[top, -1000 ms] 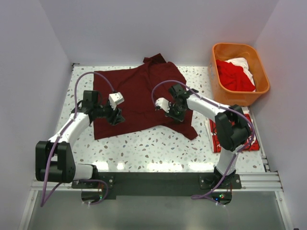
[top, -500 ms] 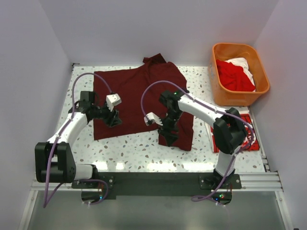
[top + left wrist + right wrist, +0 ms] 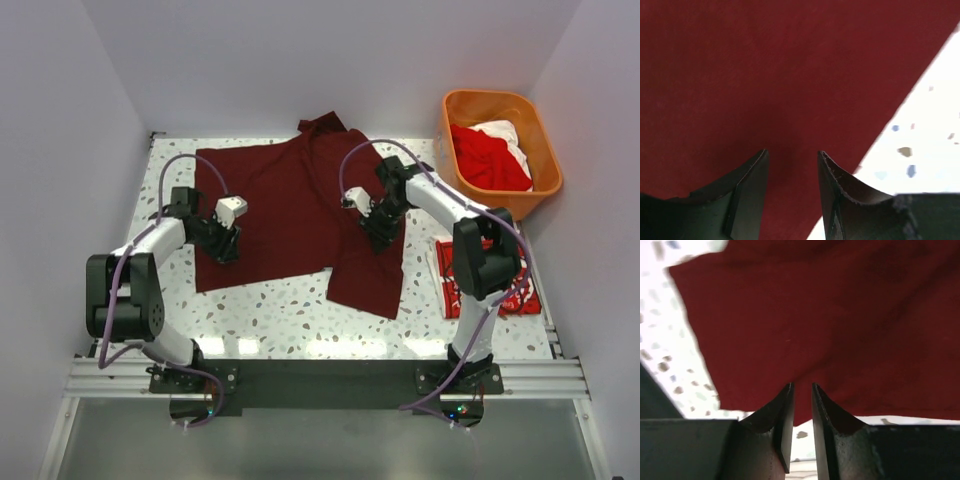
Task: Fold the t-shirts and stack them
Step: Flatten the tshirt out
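1. On the near side of the orange basket (image 3: 495,207), just beside its front wall, lies a flat pile of folded red t-shirts (image 3: 446,287). The right arm partly hides it.
2. Left of the basket, the dark maroon t-shirt (image 3: 285,215) is spread over the speckled table (image 3: 280,310). The side of it closer to the basket lies unfolded, and a flap reaches toward the near edge.
3. The left gripper (image 3: 227,246) is well apart from the basket, over the near left part of the maroon t-shirt (image 3: 765,75). In its wrist view the left gripper (image 3: 792,152) has its fingers clearly apart, about half open. Flat cloth shows in the gap and nothing is clamped.
4. The right gripper (image 3: 378,236) stands nearer to the basket, on the basket side of the shirt. In its wrist view the right gripper (image 3: 802,385) shows only a thin slit between the fingers, close to an edge of the maroon t-shirt (image 3: 840,330). Whether it pinches the cloth I cannot tell.
5. Inside the basket, farthest away, lie a crumpled red t-shirt (image 3: 485,160) and behind it a white one (image 3: 505,133).
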